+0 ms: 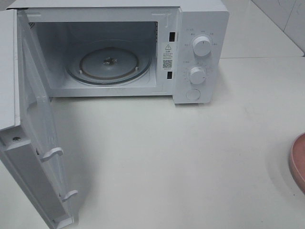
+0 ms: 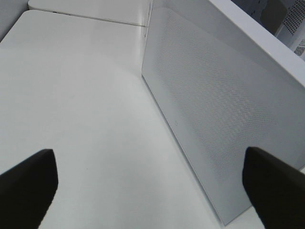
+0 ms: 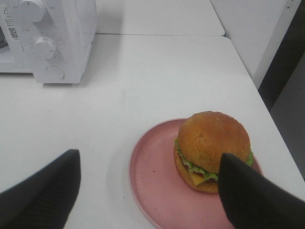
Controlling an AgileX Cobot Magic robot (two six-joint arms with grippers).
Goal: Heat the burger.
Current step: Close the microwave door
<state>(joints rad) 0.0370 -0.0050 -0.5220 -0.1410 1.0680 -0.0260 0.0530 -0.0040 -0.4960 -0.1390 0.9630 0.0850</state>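
We see the burger (image 3: 213, 150) sitting on a pink plate (image 3: 152, 183) at the right edge of the white worktop (image 1: 181, 157), well apart from the microwave (image 1: 200, 52) with its door (image 1: 35, 143) swung wide, while our right hand (image 3: 148, 193) and left hand (image 2: 150, 183) both hover open, gripping nothing.

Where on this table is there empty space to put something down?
The widest bare patch lies on the white table, between the open microwave and the pink plate. The glass turntable inside is bare too. The burger crowds the plate's one side.
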